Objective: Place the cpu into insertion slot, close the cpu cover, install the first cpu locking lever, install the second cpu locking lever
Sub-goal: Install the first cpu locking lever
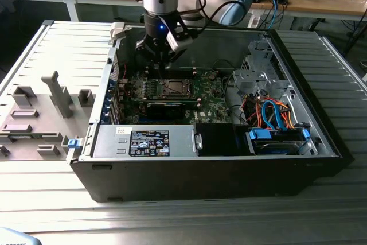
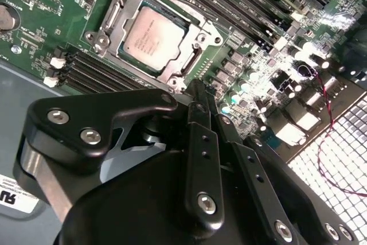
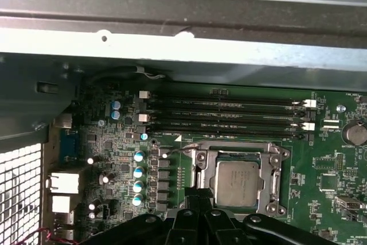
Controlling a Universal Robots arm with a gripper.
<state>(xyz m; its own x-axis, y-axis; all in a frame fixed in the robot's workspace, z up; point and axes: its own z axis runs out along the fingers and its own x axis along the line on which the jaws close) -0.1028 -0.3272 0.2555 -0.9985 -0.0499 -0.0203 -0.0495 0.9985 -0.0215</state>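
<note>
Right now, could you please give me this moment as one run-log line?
chip: seated in socket | cover: closed over chip | gripper: beside socket, holding nothing | case: open

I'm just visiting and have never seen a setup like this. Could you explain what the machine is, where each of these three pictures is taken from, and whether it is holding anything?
The exterior view is taken from a camera standing off to the side. It shows a robot arm reaching down into an opened computer case lying on a metal table. At the arm's tip is the gripper, its hand.

The two wrist views come from cameras riding on the arm near that hand, so the black gripper parts sit close in front of the lens. Beyond them you see the green circuit board.

On that board is the insertion slot, a square socket. The cpu, a flat silver-grey chip, already sits in it, with the cpu cover, a silvery frame, lying around it in both wrist views.

The gripper hangs just above the socket, with nothing between its fingers.
</note>
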